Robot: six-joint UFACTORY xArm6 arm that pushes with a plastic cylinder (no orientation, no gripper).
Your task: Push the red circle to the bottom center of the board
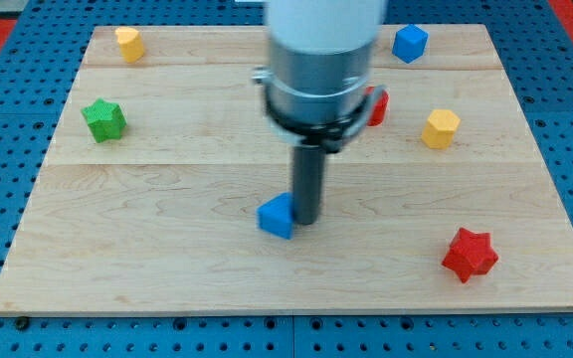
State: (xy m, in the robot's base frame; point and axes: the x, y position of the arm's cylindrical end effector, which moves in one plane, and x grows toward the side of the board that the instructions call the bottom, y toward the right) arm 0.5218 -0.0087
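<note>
The red circle (378, 106) is mostly hidden behind my arm's grey body, right of the board's centre; only its right edge shows. My tip (306, 220) rests on the wooden board (167, 259) just below centre, touching the right side of a blue block (278, 215). The tip is well below and to the left of the red circle.
A red star (470, 255) lies at the lower right. A yellow hexagon block (441, 128) sits right of the red circle. A blue cube (410, 43) is at the top right, a yellow block (128, 44) at the top left, a green star (104, 119) at the left.
</note>
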